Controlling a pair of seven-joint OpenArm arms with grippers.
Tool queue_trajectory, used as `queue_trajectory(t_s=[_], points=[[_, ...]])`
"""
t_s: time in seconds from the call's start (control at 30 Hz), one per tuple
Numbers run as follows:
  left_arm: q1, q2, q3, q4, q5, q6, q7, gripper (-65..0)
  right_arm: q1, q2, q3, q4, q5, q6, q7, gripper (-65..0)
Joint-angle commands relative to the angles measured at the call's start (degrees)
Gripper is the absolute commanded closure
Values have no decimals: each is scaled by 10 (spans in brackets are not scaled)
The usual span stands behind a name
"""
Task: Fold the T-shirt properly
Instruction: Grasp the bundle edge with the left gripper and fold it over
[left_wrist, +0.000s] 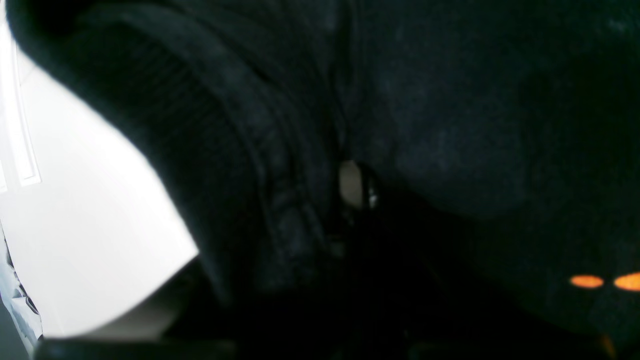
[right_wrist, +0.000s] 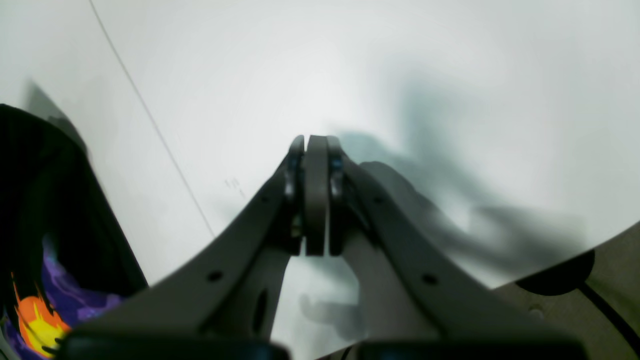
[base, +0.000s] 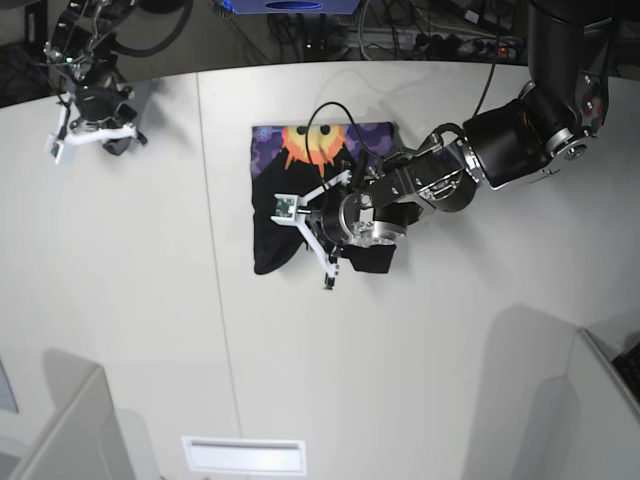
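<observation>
White tabletop (base: 150, 300) under black T-shirt (base: 280, 185), sun print up, near far edge. Left jaws (left_wrist: 345, 225) buried against fabric, opening unclear. Right jaws (right_wrist: 317, 145) closed, off to shirt's side.

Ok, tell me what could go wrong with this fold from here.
The T-shirt is bunched around the left pincer, so a fold made now might set creases.

Cloth hides that pincer's tips in its wrist view, so its hold can't be confirmed; the fabric could slip if lifted.

The right pincer is shut and off to the shirt's side, so a one-armed pull may skew the shirt.
</observation>
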Motion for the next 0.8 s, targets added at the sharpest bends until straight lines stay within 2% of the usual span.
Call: queue_trajectory(t_s=[0.0, 0.33, 0.37, 0.47, 0.57, 0.6, 0.67, 0.77], points=[[0, 0, 1, 1, -9, -15, 2, 0, 0, 5, 2, 10, 3, 5, 11, 0], [-6, -1, 0, 2, -6, -15, 3, 0, 8, 5, 0, 10, 3, 5, 8, 0], [-6, -1, 0, 2, -6, -15, 3, -61, 8, 5, 0, 10, 3, 5, 8, 0], [-11, -1, -14, 2, -5, -15, 3, -324, 8, 5, 0, 10, 3, 5, 8, 0], [-9, 2, -60, 2, -5, -15, 3, -512, 8, 5, 0, 10, 3, 5, 8, 0], [-9, 4, -78, 6, -5, -15, 3, -556, 8, 5, 0, 10, 3, 5, 8, 0], [-9, 11, -107, 21, -5, -15, 3, -599, 8, 5, -1, 10, 3, 5, 8, 0], [-13, 13, -141, 48, -4, -15, 3, -601, 9, 5, -1, 10, 5, 5, 8, 0]])
